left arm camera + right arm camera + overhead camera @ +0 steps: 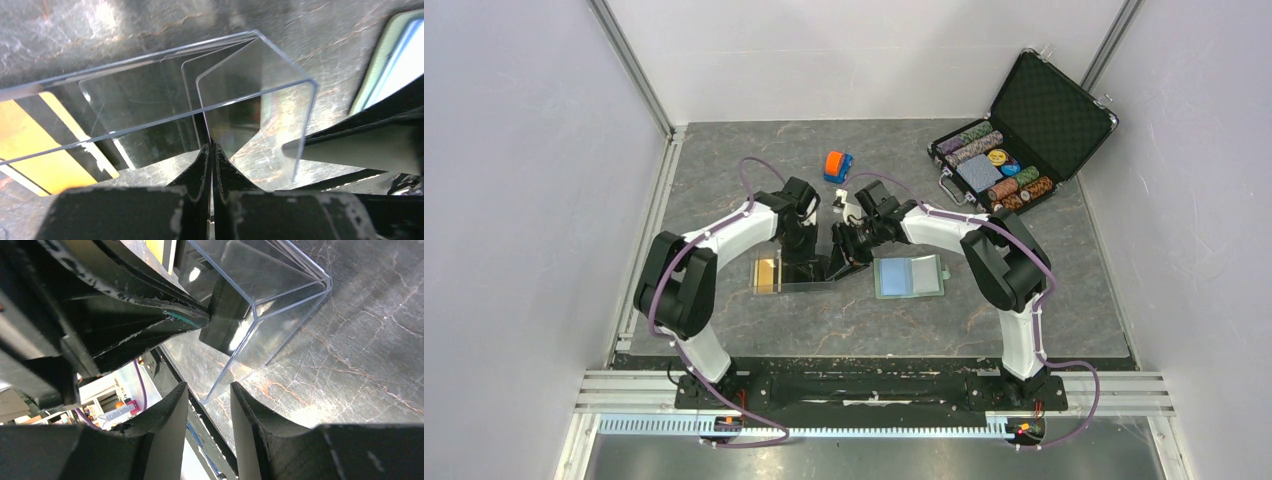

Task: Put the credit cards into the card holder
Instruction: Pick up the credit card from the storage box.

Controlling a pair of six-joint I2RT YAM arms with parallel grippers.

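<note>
Your left claw (210, 148) clenched on black credit card (229, 325) in clear tray (296, 129), mid-frame; right claw (209, 389) released, straddling the tray's corner.

Card holder (909, 277): I see it lying open and flat, pale blue inside with a sage-green rim, just right of the cards. Orange-gold card (35, 155) lies flat at the left end of the clear tray (300, 125), with glossy black cards (150, 140) beside it. Tilted black card (222, 305) stands in the tray, pinched by the left gripper (211, 147).
</note>
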